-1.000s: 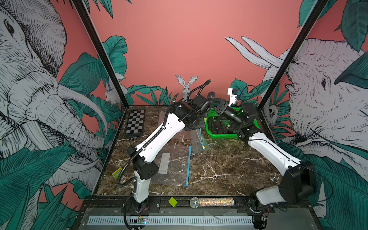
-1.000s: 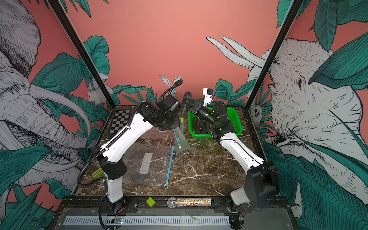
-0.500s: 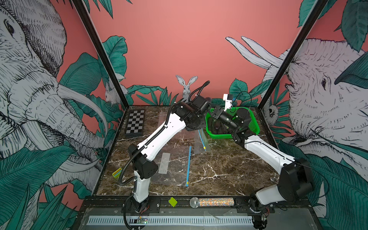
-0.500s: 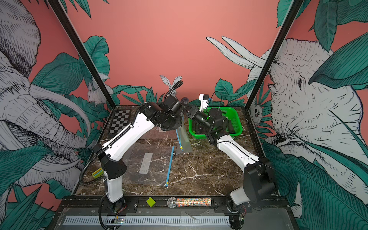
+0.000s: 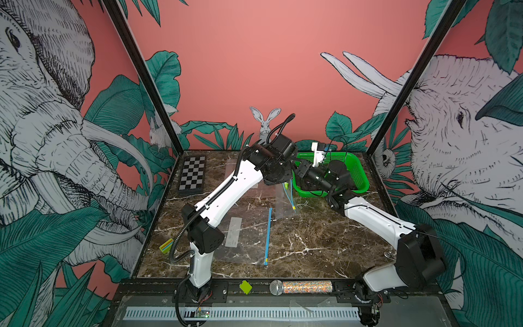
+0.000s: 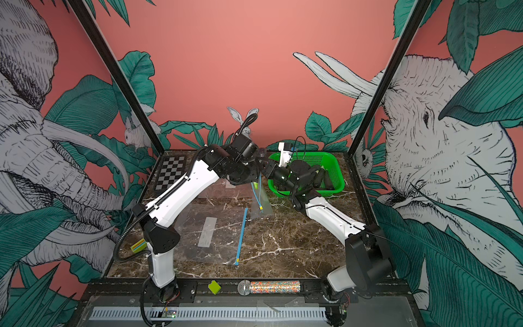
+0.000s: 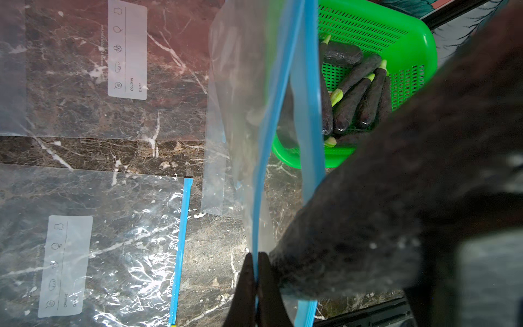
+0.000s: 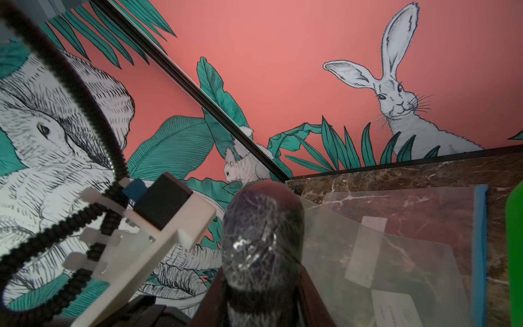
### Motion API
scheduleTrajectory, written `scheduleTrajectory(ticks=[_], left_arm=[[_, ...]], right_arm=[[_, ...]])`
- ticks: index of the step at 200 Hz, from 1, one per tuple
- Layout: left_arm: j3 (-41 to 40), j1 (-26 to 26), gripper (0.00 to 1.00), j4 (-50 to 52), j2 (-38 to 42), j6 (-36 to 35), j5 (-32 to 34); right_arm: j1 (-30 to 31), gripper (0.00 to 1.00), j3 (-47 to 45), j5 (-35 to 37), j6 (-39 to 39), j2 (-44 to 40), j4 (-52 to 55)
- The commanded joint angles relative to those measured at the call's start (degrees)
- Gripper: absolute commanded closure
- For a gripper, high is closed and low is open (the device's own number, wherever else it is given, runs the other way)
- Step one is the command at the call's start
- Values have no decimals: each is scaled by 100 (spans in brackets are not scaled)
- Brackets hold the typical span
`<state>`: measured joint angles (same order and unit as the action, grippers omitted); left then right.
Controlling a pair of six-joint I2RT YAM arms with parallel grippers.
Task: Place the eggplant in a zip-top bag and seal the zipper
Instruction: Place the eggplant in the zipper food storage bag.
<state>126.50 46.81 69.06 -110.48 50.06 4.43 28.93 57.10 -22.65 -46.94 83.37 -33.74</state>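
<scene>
The left gripper (image 7: 256, 276) clamps the rim of the hanging zip-top bag (image 7: 240, 85). The right gripper (image 8: 261, 294) grips an eggplant (image 8: 261, 226). It probably wants steering straight into the bag's mouth.

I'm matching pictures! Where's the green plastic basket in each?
In a top view: green plastic basket, table's far right corner.
In a top view: same corner.
Left wrist: behind the held clear zip-top bag, here.
Right wrist: green sliver at picture's edge.
Shared landmark: brown marble table.

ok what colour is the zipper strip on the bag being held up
Blue. The zipper strip shows best in the left wrist view.
</scene>
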Motion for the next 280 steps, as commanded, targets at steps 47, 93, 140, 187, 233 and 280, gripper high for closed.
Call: scheduleTrajectory(ticks=[47, 93, 140, 187, 233, 280], left_arm=[[-19, -165, 100, -72, 375, -30, -159], [-10, -285, 100, -136, 439, -93, -214], [-54, -323, 100, -147, 430, -151, -275], [-115, -352, 100, -147, 435, -178, -313], [-229, -380, 100, -121, 474, -233, -293], [-329, -379, 100, -262, 562, -317, -454]], right_arm=[[261, 76, -199, 415, 2003, -495, 883], [282, 73, -118, 239, 2740, -754, 1782], [284, 51, 119, -295, 3106, -849, 2537], [181, 37, 501, -516, 3186, -1101, 3417], [-886, 33, 939, -1051, 2570, -1037, 4274], [-1924, 28, 1650, -522, 2726, 98, 5136]])
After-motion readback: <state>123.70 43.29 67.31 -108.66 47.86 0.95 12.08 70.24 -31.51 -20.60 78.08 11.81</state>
